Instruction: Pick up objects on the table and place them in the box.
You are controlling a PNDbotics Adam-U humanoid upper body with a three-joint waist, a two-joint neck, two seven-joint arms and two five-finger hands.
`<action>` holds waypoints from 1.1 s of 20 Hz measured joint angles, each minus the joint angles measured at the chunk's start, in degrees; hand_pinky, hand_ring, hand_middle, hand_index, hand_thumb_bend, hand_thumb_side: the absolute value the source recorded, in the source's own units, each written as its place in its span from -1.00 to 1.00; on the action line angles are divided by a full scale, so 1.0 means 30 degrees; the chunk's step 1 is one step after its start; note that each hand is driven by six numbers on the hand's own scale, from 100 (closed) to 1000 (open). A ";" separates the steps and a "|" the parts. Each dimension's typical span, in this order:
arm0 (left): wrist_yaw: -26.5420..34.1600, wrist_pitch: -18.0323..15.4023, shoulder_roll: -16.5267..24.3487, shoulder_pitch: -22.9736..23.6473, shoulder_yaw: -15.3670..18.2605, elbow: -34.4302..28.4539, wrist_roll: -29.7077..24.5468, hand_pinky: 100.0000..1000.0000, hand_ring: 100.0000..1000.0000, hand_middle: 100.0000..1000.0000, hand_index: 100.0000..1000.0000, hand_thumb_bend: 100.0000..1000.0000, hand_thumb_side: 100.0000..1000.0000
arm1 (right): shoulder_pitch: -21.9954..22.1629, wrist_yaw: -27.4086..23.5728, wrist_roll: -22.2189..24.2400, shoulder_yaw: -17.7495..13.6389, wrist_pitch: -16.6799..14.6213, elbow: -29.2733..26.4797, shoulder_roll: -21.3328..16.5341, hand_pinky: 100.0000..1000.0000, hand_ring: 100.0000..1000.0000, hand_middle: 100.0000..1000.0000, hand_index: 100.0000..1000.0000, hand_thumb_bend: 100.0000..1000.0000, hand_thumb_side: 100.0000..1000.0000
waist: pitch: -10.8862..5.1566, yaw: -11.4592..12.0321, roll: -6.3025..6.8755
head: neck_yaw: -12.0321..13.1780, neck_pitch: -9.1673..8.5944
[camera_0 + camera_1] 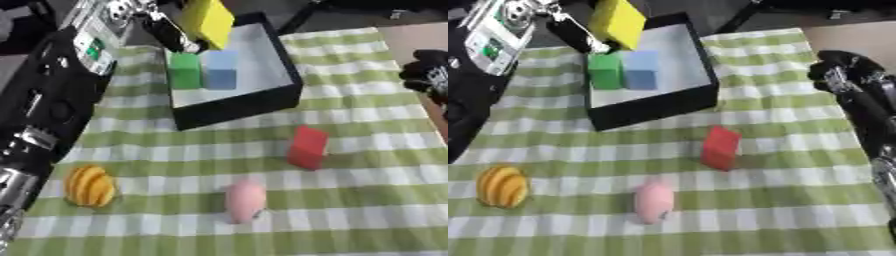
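Observation:
My left hand [173, 34] reaches over the far left part of the black box [254, 102] and is shut on a yellow block [208, 21], held above the box. Inside the box, on its white floor, a green block [185, 71] and a light blue block [220, 69] stand side by side. On the green checked cloth lie a red block [308, 147], a pink egg-shaped thing [245, 200] and an orange ridged thing [90, 186]. My right hand [839, 66] hovers at the right edge, fingers curled, holding nothing.
My left arm [44, 100] runs along the whole left side of the table. The right arm [875, 120] comes down the right edge. Bare table shows at the far right past the cloth [367, 125].

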 measured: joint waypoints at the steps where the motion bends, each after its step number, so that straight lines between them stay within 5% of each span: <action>1: -0.0108 -0.0003 -0.0060 0.0012 0.0000 0.0120 0.0007 0.44 0.31 0.01 0.07 -1.00 -1.00 | -0.0030 0.0000 0.0009 0.0001 0.0003 0.0001 0.0004 0.63 0.48 0.23 0.50 -1.00 -0.05 | 0.0001 -0.0033 0.0000 | 0.0000 -0.0010; 11: -0.1908 -0.0187 -0.0356 0.0455 -0.0032 0.1121 -0.0336 0.51 0.40 0.19 0.29 -0.51 -1.00 | -0.0066 0.0000 0.0084 0.0003 0.0072 0.0009 0.0150 0.63 0.48 0.23 0.50 -1.00 -0.04 | 0.0006 -0.0107 0.0057 | 0.0031 0.0184; 15: -0.2376 -0.0273 -0.0450 0.0503 -0.0034 0.1339 -0.0570 0.66 0.63 0.54 0.66 -0.12 -1.00 | -0.0059 0.0000 0.0087 0.0005 0.0075 0.0045 0.0153 0.63 0.48 0.23 0.50 -1.00 -0.04 | 0.0006 -0.0128 0.0065 | 0.0075 0.0292; 18: -0.2511 -0.0217 -0.0505 0.0514 -0.0023 0.1407 -0.0519 0.73 0.72 0.63 0.75 0.28 -0.72 | -0.0047 0.0000 0.0090 0.0005 0.0079 0.0050 0.0154 0.63 0.48 0.23 0.50 -1.00 -0.03 | 0.0006 -0.0128 0.0065 | 0.0078 0.0353; 22: -0.2663 -0.0068 -0.0512 0.0562 0.0014 0.1407 -0.0113 0.73 0.72 0.64 0.77 0.35 -0.67 | -0.0022 0.0000 0.0107 0.0006 0.0096 0.0052 0.0159 0.63 0.48 0.23 0.50 -1.00 -0.03 | 0.0006 -0.0128 0.0065 | 0.0084 0.0363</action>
